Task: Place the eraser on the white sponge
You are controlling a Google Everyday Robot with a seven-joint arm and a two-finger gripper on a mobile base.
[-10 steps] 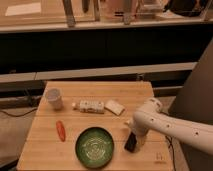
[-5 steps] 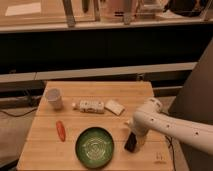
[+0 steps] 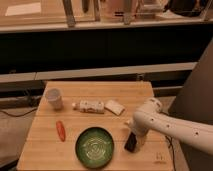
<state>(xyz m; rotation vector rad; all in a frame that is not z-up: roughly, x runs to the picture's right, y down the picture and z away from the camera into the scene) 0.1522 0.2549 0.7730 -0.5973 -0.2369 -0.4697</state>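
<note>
while claw (image 3: 135, 145) hangs at flat black eraser (image 3: 130, 142), grip cannot tell; white rectangular sponge (image 3: 115, 106) apart

Right of bowl (image 3: 95, 146), before sponge (image 3: 115, 107): tool (image 3: 136, 141) at eraser (image 3: 130, 143)

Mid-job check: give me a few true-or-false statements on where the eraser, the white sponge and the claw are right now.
1. The eraser already lies on the white sponge. False: it is just right of the green bowl, apart from the sponge.
2. The white sponge sits just right of the patterned bottle. True.
3. The claw is over the bottle. False: it is down at the eraser, near the table's front right.
4. The orange stick lies left of the green bowl. True.
</note>
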